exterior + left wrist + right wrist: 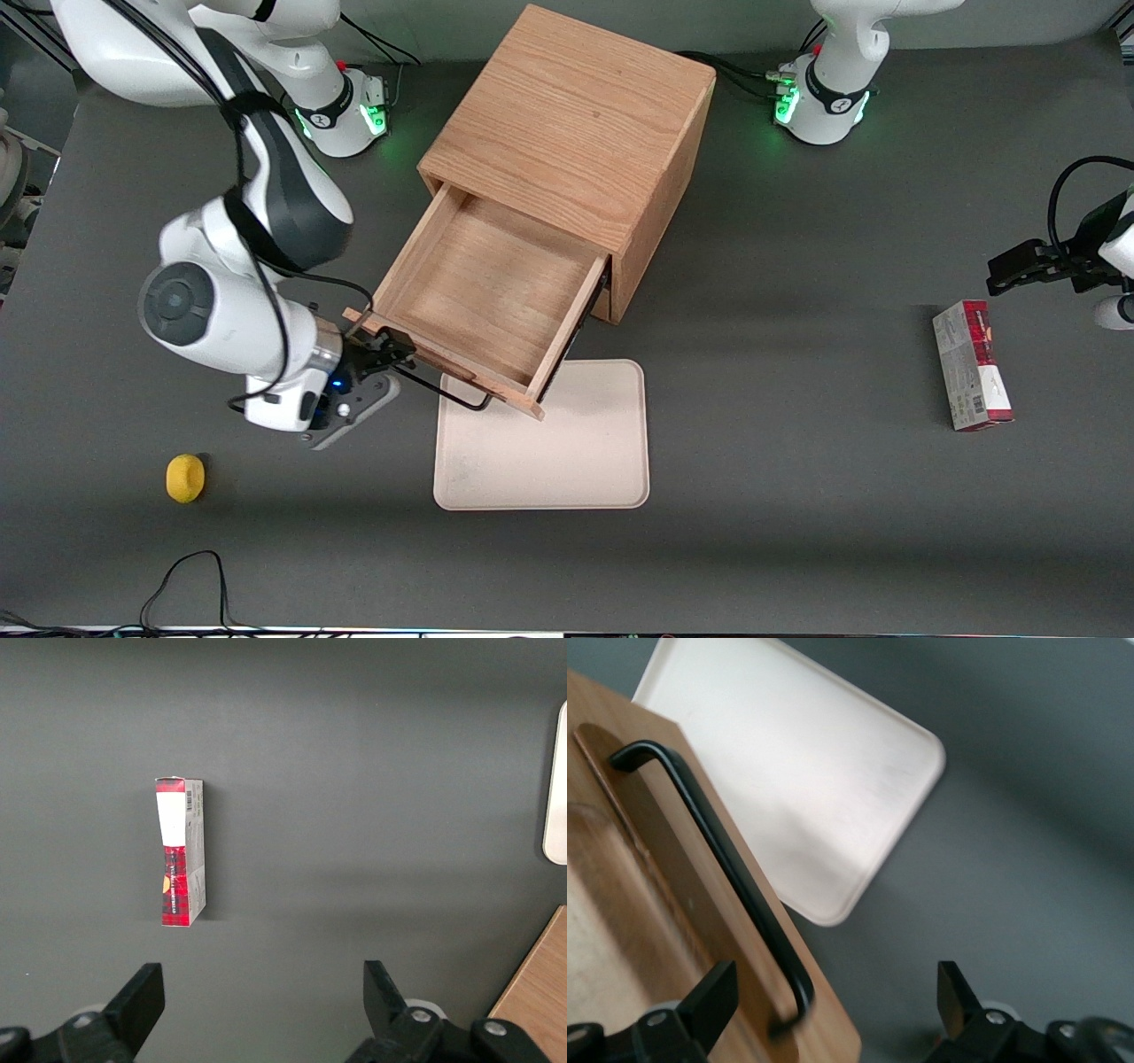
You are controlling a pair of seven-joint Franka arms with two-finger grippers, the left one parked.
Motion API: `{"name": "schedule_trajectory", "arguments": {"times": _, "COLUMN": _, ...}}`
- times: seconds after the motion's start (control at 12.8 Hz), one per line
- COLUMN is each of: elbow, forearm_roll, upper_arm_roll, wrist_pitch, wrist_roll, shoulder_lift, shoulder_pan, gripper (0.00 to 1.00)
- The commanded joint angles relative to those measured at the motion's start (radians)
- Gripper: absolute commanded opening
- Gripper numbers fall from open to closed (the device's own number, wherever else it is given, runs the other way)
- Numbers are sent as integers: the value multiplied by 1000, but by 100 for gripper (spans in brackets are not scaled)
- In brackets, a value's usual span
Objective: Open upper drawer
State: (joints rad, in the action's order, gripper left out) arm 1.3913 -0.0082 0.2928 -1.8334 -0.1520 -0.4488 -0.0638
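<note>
The oak cabinet [576, 115] stands mid-table. Its upper drawer [478, 292] is pulled far out toward the front camera and is empty inside. The drawer front overhangs the beige tray. The thin black bar handle [443, 392] runs along the drawer front and also shows in the right wrist view [726, 850]. My right gripper [385, 350] is at the end of the handle that lies toward the working arm's end of the table. In the right wrist view the gripper [833, 992] is open, its fingers set wide on either side of that end of the bar and not touching it. The lower drawer is hidden under the open one.
A beige tray [567, 452] lies on the table in front of the cabinet, partly under the drawer, and shows in the right wrist view [806, 780]. A small yellow object [185, 478] lies nearer the front camera than my gripper. A red and white box [972, 363] lies toward the parked arm's end.
</note>
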Motion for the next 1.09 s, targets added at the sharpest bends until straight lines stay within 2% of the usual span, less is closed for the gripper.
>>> {"name": "schedule_trajectory", "arguments": {"times": 0.0, "elbow": 23, "forearm_roll": 80, "upper_arm_roll": -146, "wrist_pitch": 161, "wrist_roll": 177, "shoulder_lift": 186, "shoulder_pan": -2, "gripper": 100}}
{"name": "schedule_trajectory", "arguments": {"times": 0.08, "elbow": 23, "forearm_roll": 100, "upper_arm_roll": -211, "wrist_pitch": 214, "wrist_roll": 255, "shoulder_lift": 221, "shoulder_pan": -1, "gripper": 100}}
{"name": "schedule_trajectory", "arguments": {"times": 0.23, "elbow": 18, "forearm_roll": 93, "upper_arm_roll": -300, "wrist_pitch": 281, "wrist_roll": 420, "shoulder_lift": 265, "shoulder_pan": -2, "gripper": 100}}
{"name": "schedule_trajectory", "arguments": {"times": 0.39, "elbow": 49, "forearm_roll": 67, "upper_arm_roll": -362, "wrist_pitch": 330, "wrist_roll": 431, "shoulder_lift": 309, "shoulder_pan": -2, "gripper": 100}}
{"name": "schedule_trajectory", "arguments": {"times": 0.62, "elbow": 234, "forearm_roll": 50, "upper_arm_roll": -368, "wrist_pitch": 283, "wrist_roll": 387, "shoulder_lift": 448, "shoulder_pan": -2, "gripper": 100}}
{"name": "schedule_trajectory", "arguments": {"times": 0.78, "elbow": 435, "forearm_roll": 47, "upper_arm_roll": -368, "wrist_pitch": 122, "wrist_roll": 382, "shoulder_lift": 592, "shoulder_pan": -1, "gripper": 100}}
{"name": "schedule_trajectory", "arguments": {"times": 1.01, "elbow": 387, "forearm_roll": 1, "upper_arm_roll": -363, "wrist_pitch": 160, "wrist_roll": 367, "shoulder_lift": 581, "shoulder_pan": 1, "gripper": 100}}
